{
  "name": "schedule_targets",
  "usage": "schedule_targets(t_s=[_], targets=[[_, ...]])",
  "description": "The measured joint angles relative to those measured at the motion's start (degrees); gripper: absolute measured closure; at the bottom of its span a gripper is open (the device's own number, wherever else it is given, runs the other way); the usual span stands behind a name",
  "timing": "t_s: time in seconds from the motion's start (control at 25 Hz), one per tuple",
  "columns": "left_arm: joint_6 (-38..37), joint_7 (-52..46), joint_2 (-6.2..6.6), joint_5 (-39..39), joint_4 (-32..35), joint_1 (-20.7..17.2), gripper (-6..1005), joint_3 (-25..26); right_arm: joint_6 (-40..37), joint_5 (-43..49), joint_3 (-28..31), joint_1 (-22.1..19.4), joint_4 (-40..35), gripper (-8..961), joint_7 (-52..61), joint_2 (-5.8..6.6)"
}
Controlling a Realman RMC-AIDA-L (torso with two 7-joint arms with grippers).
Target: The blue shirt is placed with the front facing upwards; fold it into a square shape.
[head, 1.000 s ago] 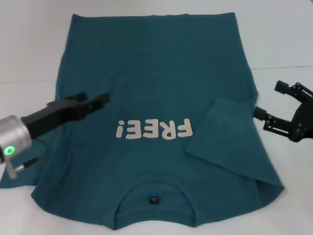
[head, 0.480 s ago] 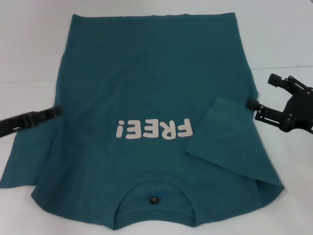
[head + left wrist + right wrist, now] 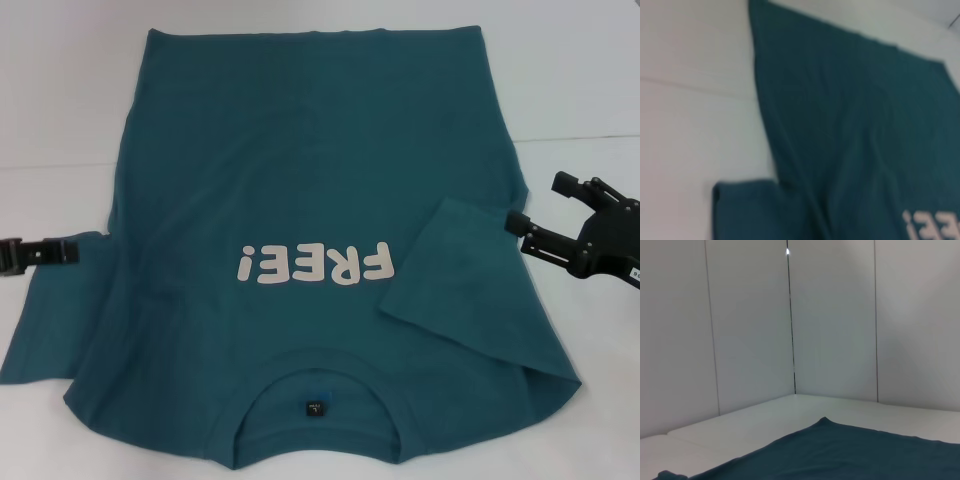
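Blue shirt (image 3: 310, 190) flat on table (image 3: 60, 100), right sleeve folded in, left sleeve still out.
Right gripper (image 3: 535, 215) wide open beside the fold; left gripper (image 3: 72, 250) spread unclear. Risk: a snagged edge drags the fold out.

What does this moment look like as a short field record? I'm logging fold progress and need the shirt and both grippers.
shirt: blue shirt lies flat on the white table, front up, collar nearest the robot
print: "FREE!" showing
right sleeve: folded in onto the body
left sleeve: spread out, not folded
left gripper: at the left sleeve's edge
right gripper: open, beside the folded sleeve, holding nothing
fold stage: not yet square
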State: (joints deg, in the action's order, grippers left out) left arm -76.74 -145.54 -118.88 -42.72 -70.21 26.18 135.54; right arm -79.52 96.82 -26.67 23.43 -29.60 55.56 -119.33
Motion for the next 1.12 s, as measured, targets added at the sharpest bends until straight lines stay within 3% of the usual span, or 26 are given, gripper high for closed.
schedule_targets(t_s=[0.32, 1.12], targets=[[-7.41, -6.71, 0.79, 11.26, -0.95, 4.7, 125, 0.06, 0.16, -0.04, 0.32, 0.15, 2.58, 8, -1.73, -0.13], [-4.85, -10.01, 1.89, 13.89, 3.35, 5.69, 125, 0.54, 0.99, -0.06, 0.66, 1.18, 5.34, 8, -3.53, -0.19]])
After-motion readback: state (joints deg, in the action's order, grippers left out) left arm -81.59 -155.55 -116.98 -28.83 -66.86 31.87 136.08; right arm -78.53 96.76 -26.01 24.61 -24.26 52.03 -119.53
